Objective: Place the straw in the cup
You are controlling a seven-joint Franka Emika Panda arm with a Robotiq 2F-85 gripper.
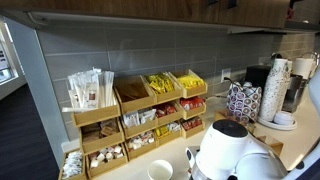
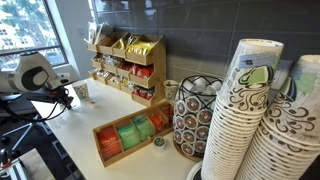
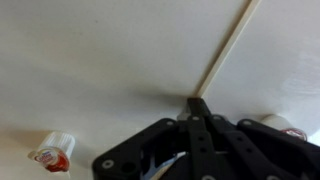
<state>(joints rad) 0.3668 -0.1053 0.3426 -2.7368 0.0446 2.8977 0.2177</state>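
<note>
In an exterior view we see the cup [image 1: 160, 170] standing upright on the counter [image 1: 138, 162] at the bottom edge of the picture, in front of the rack [image 1: 130, 115] and just beside the arm [image 1: 235, 150]. The arm's white bulk hides its tool end and the straw here, so we cannot judge how the straw lies against the rim. The cup looks small and light. A sideways knock from the arm or from the straw's end would likely tip it or push it off.

In an exterior view the gripper [image 2: 65, 98] is low over the counter, near the end of the rack. This picture is too small to show its jaws or the straw. A pale thing next to it may be the cup, but we cannot be sure.

In the wrist view the jaws are pressed together, and the straw [image 3: 225, 50] runs out from their tips across the pale surface to the top edge. We judge it pinched near one end; whether more of it lies under the fingers is hidden. That is the main risk: gripped so far from its middle, a long thin straw can swivel or droop once lifted, and its free end may miss the rim. So thin a pinch may also slip. A creamer [image 3: 52, 152] lies near, and a low sweep could knock it.
</note>
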